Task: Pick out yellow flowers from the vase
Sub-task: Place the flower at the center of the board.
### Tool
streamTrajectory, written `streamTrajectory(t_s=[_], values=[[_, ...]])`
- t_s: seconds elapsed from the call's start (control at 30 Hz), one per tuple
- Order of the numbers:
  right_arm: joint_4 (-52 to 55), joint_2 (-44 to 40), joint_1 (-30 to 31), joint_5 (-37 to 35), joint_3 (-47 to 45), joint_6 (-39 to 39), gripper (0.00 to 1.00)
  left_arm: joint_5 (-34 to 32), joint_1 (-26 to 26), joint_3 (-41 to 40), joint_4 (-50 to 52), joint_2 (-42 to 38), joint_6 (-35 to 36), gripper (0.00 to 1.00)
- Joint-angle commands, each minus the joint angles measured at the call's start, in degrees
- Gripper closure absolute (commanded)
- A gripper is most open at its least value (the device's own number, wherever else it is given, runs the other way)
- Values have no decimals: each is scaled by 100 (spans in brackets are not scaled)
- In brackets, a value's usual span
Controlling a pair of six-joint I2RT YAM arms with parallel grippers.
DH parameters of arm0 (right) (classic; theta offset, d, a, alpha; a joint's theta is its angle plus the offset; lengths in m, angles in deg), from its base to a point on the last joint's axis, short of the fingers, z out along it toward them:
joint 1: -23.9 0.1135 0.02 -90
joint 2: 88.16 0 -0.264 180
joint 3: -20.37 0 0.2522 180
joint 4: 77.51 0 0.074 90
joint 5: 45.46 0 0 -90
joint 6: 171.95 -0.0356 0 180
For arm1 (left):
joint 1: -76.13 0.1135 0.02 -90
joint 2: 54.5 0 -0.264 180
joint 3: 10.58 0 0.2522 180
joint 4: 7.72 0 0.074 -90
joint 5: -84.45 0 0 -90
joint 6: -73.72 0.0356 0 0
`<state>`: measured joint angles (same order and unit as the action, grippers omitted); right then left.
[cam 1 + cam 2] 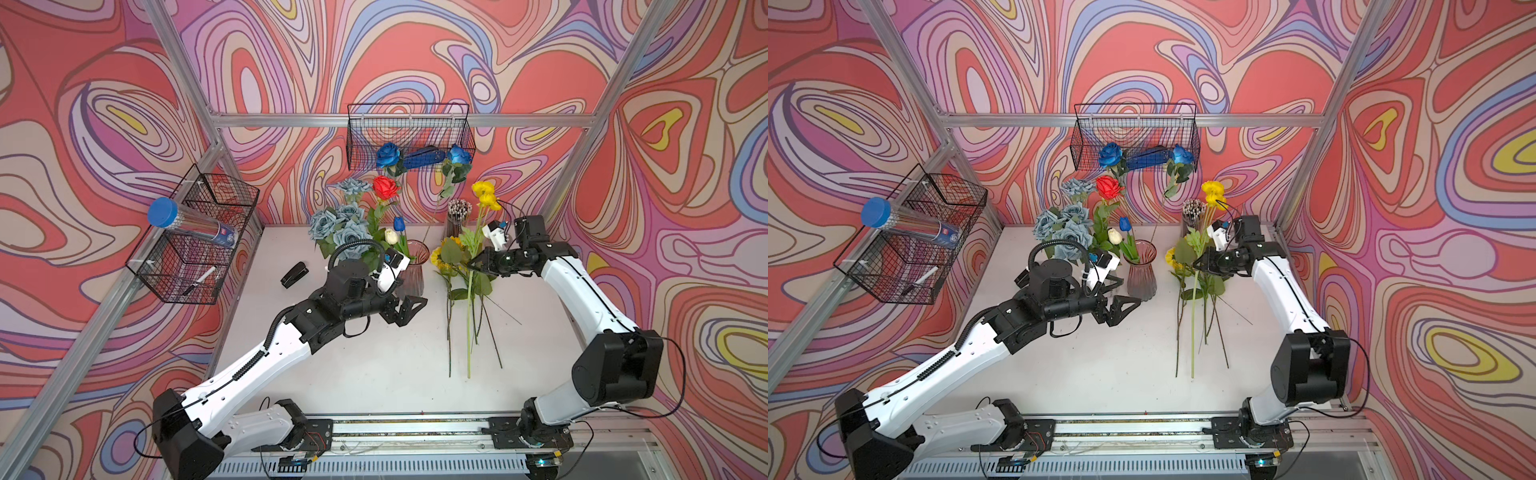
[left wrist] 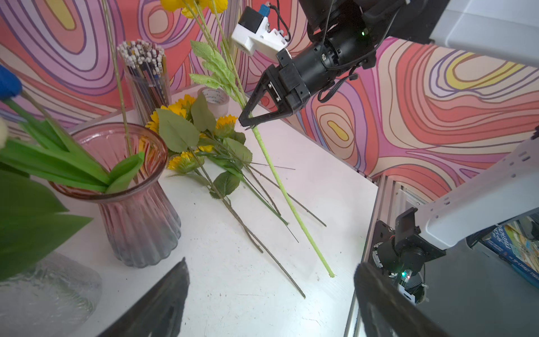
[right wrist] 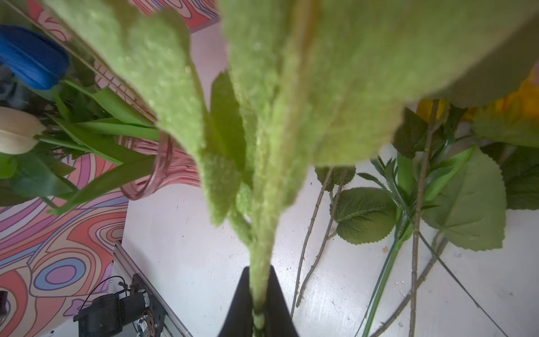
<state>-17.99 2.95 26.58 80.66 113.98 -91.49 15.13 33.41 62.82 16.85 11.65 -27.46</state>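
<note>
**Item: yellow pompom flower (image 1: 484,193).** Out of the vase. It stands steeply tilted over the right half of the table (image 1: 374,365), with two ruffled heads high near the back wall. The foot of its pale green stem (image 2: 280,181) appears to rest on the table.

**Item: right gripper (image 1: 469,264).** Pinched shut on that stem just below the leaves, roughly mid-length.

**Item: left gripper (image 1: 411,305).** Jaws wide apart and holding nothing, raised well above the table in front of the vase.

**Item: sunflowers (image 1: 442,255).** Yellow, lying on the table right of the vase, with their stems fanned toward the front. The held stem crosses among them.

**Item: vase (image 2: 140,227).** Pink ribbed glass, upright. It holds a blue tulip (image 1: 399,223), a white tulip (image 1: 390,236) and one thin stem. No yellow head can be seen standing in it.

**Handling note (judgement).** The step in hand looks like laying the pompom flower down with the sunflowers.
- Lower the wrist, pivoting on the stem's foot, so the heads sink gently toward the back.
- Keep the leaves clear of the pencil jar (image 1: 459,210).
- Avoid dragging the lying stems.
- Part the jaws only once the stem lies flat, then lift straight away.
</note>
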Motion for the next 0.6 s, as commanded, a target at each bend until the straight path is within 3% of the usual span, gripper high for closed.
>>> streamTrajectory(t_s=[0.0, 0.17, 0.37, 0.57], values=[[-176, 363, 2, 98, -201, -13, 100, -38, -17, -249, -303, -71, -181, 10], [-350, 900, 88, 108, -233, 70, 100, -181, -15, -450, -312, -185, -195, 10], [255, 1739, 734, -363, 505, 476, 100, -249, -15, -488, -331, -199, -183, 10], [369, 2416, 931, -554, 1021, 459, 100, -221, -15, -453, -301, -166, -200, 10]])
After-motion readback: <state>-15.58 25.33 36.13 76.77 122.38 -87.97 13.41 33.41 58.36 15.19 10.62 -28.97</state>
